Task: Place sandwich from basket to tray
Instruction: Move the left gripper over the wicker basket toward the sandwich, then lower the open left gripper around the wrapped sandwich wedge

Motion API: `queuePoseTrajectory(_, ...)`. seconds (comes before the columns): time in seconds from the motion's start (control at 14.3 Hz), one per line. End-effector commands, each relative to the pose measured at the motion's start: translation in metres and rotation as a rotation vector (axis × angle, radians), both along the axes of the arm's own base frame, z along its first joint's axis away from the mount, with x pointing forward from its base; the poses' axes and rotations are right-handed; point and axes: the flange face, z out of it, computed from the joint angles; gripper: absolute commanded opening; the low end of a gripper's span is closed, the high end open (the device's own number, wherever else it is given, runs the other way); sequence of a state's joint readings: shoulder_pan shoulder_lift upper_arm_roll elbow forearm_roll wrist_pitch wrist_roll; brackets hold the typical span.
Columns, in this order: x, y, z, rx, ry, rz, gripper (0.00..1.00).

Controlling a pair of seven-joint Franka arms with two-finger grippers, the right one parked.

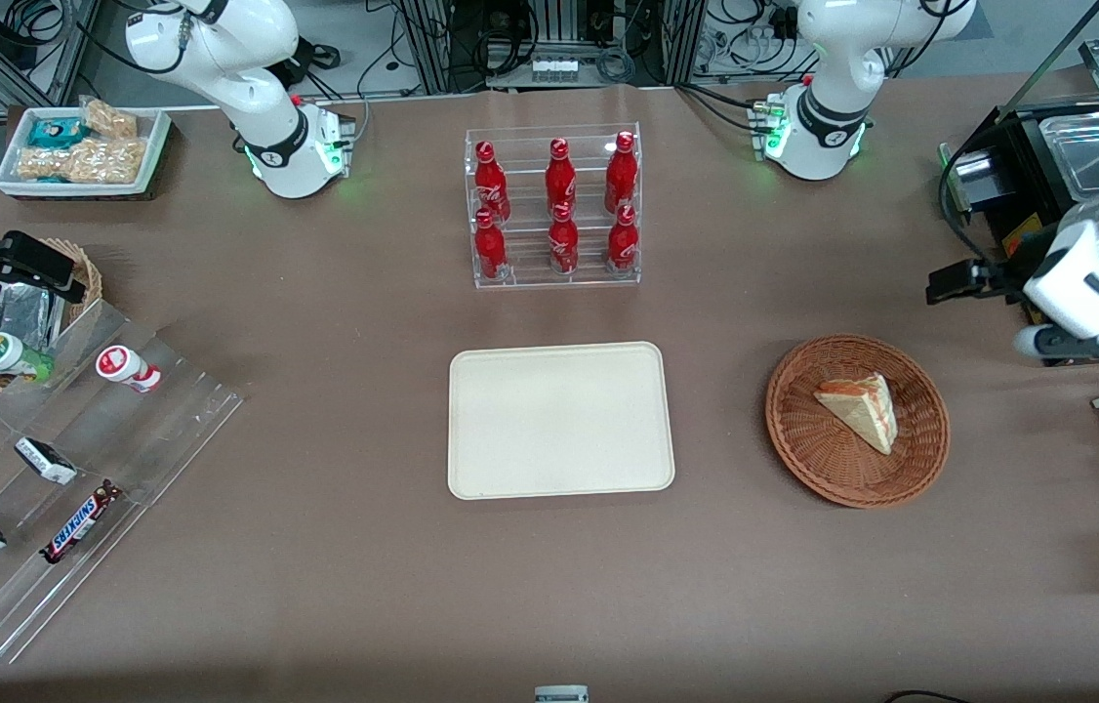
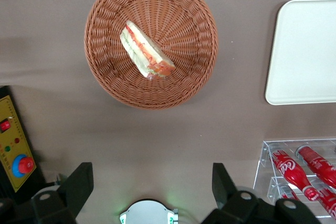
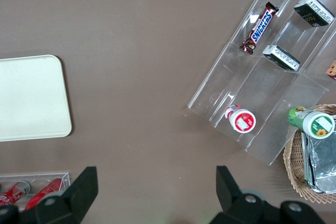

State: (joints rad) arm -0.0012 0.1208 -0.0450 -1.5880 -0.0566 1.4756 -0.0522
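From the front camera we start at the parked arm's end of the table, where a white box of snacks (image 1: 81, 146) sits near the table's edge farthest from the camera, and nearer to us a small foil-lined basket (image 1: 18, 322) stands beside a clear stepped rack (image 1: 71, 469) that carries a Snickers bar (image 1: 79, 522), two small dark-and-white packs and a little red-and-white cup (image 1: 127, 368). Moving toward the middle, we find an acrylic stand with six red cola bottles (image 1: 554, 205), and nearer to the camera than that stand lies the tray (image 1: 559, 420), flat on the brown tablecloth with nothing on it. Further toward the working arm's end rests the basket (image 1: 857, 421), well apart from the tray, and in it lies the sandwich (image 1: 860, 408), a pale wedge on its side with the red-orange and green filling showing along one edge. The wrist camera on the working arm looks straight down on that same sandwich (image 2: 146, 51), in the middle of the woven bowl. At the working arm's end, the gripper (image 2: 152, 187) hangs above bare cloth, near the basket but farther from the front camera, touching nothing; its fingers (image 2: 79, 184) stand wide apart and hold nothing.
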Motion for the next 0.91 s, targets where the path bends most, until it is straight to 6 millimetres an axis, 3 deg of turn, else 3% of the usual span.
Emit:
queuePoseTrajectory(0.0,0.021,0.001,-0.036,0.000,0.004,-0.004,1.00)
queuePoseTrajectory(0.21,0.033,0.002,-0.089,-0.001,-0.004,0.009,1.00)
queuePoseTrajectory(0.42,0.028,0.002,-0.135,0.004,-0.037,0.031,1.00)
queuePoseTrajectory(0.7,0.019,0.003,-0.182,0.040,-0.079,0.207,1.00)
queuePoseTrajectory(0.84,0.014,0.002,-0.194,0.069,-0.068,0.351,1.00)
